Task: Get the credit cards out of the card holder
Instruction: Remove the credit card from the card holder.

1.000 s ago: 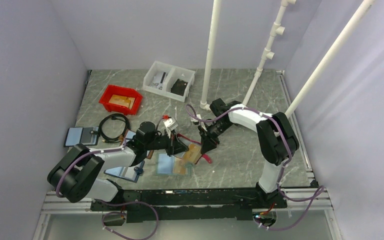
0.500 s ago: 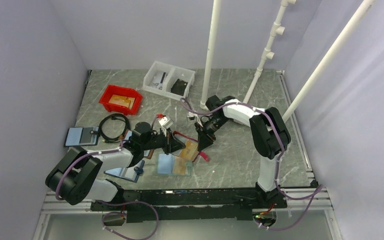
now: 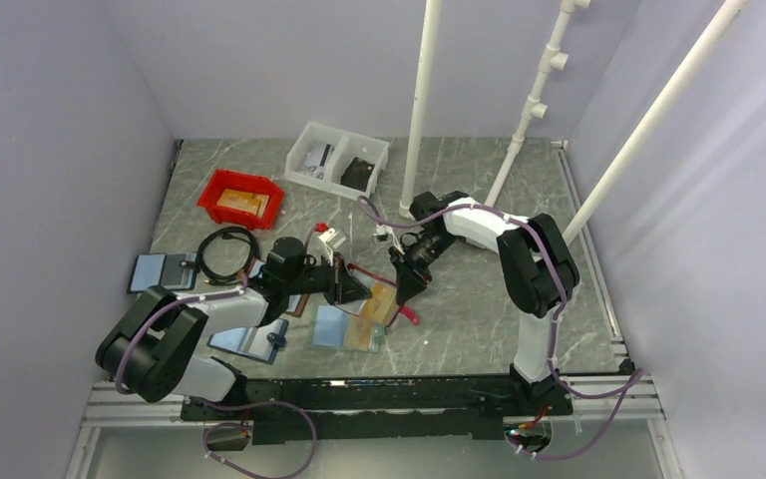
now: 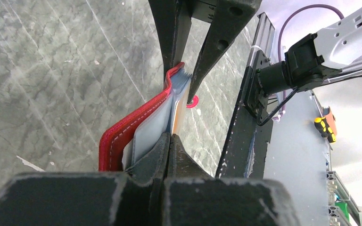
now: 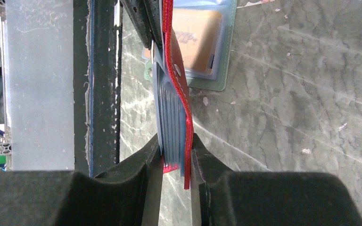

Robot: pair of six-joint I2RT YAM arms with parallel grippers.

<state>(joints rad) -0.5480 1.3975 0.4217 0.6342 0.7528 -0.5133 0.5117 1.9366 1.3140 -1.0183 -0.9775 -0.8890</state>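
Card holder [image 3: 383, 297], red-edged, is held up off the grey marbled table [image 3: 479, 319] near the middle of the scene, spanning the gap between both grippers. From the two wrist views we see it edge-on: a red cover with pale stitching, bent in a gentle wave, with pale blue-grey pockets packed against it. The credit cards [image 5: 168, 117] sit inside, showing as a stack of thin pale blue-grey edges; the left wrist view adds one tan-orange edge. A small pink-red tab [image 3: 411, 317] hangs at the holder's right end.

The left gripper [image 3: 357, 291] has its fingers pressed tight together on the holder's left end. The right gripper [image 3: 405, 289] is clamped across the right end, one finger on the pockets and one on the red cover.

On the table just near the holder lies a teal holder [image 3: 365, 335] with an orange card in it, and a pale blue flat piece [image 3: 329, 326] beside it on the left. Further left we find a coiled black cable [image 3: 227, 251]. At the far side stand a red bin [image 3: 241, 197] and a white tray [image 3: 337, 160].
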